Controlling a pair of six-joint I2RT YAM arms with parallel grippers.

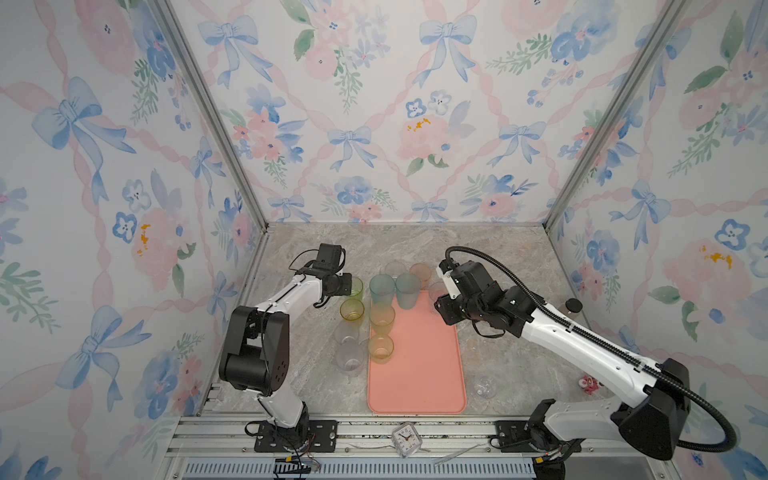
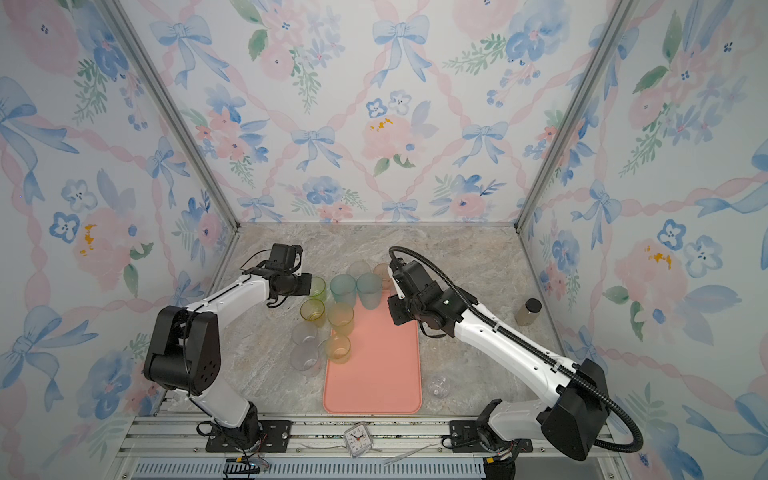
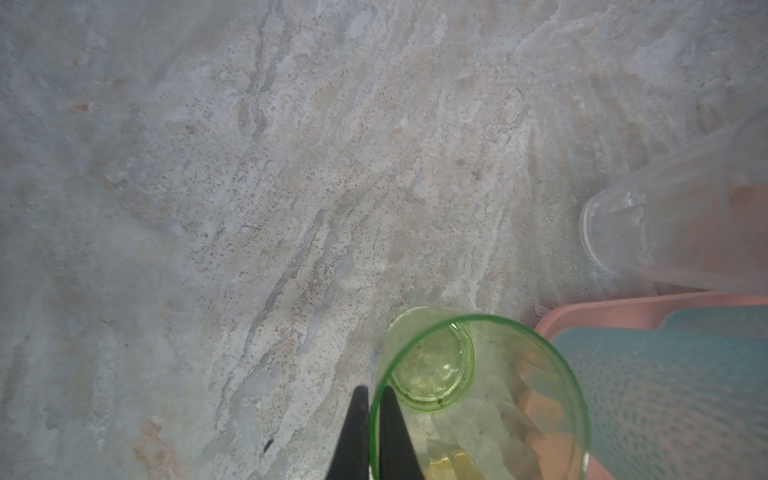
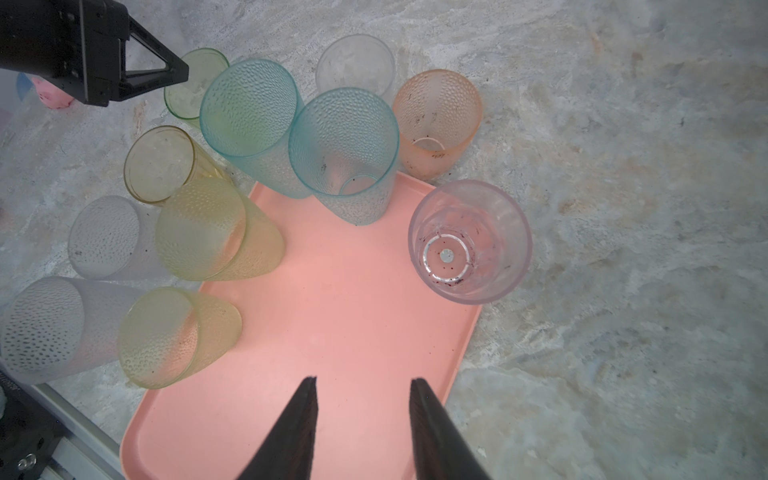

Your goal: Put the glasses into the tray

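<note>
The smooth translucent green plastic tumbler (image 3: 478, 395) is off the flat salmon-pink rectangular plastic tray (image 3: 615, 309), just beyond its far left corner, over the grey marbled worktop (image 3: 249, 187). It is upright: its long axis runs vertical, mouth up and round base down. Whether the base touches the worktop or is just clear of it cannot be told. The left fingers (image 3: 355, 432) are closed tight on its wall at the rim, with one black finger outside and the other inside the mouth. That pinch looks sensible, since a tall frosted teal tumbler (image 4: 249, 112) stands just beside it and leaves little room for a grip around the body. A hold at the rim should also keep the glass hanging plumb when it is carried. A second frosted teal tumbler (image 4: 343, 153) stands on the tray's far end. Two dimpled yellow-green tumblers (image 4: 201, 232) sit along its left edge. A smooth yellow tumbler (image 4: 160, 164) and two frosted clear tumblers (image 4: 104, 237) wait on the worktop to the left, and a dimpled peach tumbler (image 4: 438, 120) stands past the far end. The right fingers (image 4: 297, 424) hang over the tray's bare middle, partly open with nothing between them, apparently waiting out of the way. That bare middle seems the natural spot for the green tumbler — a short carry inward, watching the teal neighbour.
</note>
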